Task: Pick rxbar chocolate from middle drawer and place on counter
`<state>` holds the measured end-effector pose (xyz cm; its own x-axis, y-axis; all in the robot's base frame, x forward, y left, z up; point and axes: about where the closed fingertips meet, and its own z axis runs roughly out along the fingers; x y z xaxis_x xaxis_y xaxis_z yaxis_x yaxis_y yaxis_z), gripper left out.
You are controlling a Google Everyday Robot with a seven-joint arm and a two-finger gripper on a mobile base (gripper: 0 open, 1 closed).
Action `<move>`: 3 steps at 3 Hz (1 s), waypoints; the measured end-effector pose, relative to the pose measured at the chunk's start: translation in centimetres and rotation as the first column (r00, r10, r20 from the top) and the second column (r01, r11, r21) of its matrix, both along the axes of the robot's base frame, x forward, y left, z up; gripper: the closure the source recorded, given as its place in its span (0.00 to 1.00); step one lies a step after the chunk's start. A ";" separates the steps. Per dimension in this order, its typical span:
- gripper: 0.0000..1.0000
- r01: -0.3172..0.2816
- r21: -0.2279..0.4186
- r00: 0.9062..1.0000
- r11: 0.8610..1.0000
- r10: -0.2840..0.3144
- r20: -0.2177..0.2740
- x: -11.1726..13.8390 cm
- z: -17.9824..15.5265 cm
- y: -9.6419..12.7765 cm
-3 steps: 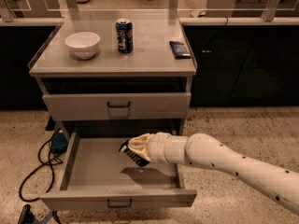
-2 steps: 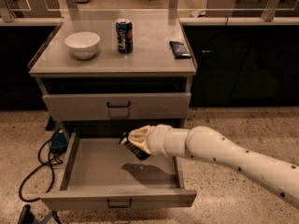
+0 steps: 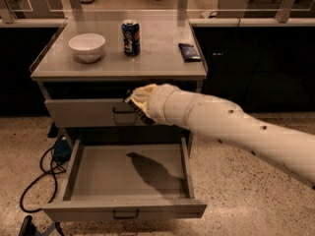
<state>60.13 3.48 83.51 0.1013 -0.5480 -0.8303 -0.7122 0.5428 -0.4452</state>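
gripper (image 3: 137, 104) (above drawer (image 3: 98, 175)) around rxbar chocolate (image 3: 143, 116)

One counter (image 3: 157, 58), two drawers, three things on top.
The three on top are one bowl (image 3: 87, 47), one can (image 3: 131, 37) and one packet (image 3: 189, 51). The two drawers are one shut drawer (image 3: 83, 113) and one open drawer (image 3: 103, 181) below it, each with one handle, making two handles (image 3: 123, 113) in all. One arm (image 3: 221, 127) comes in from the right and ends in one gripper (image 3: 134, 102), which sits in front of the shut drawer, just under the counter's edge. One dark bar (image 3: 143, 116) shows at the gripper's lower edge. One cable (image 3: 37, 181) lies on the floor at left.
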 end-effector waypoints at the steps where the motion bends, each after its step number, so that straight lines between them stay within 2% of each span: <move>1: 1.00 0.018 -0.020 0.999 1.000 -0.017 0.033 0.4 3.0 0.6; 2: 1.00 0.023 0.009 1.000 1.000 -0.023 0.002 0.3 2.7 0.6; 3: 1.00 0.043 0.127 0.993 0.991 -0.029 -0.113 1.7 1.8 -1.4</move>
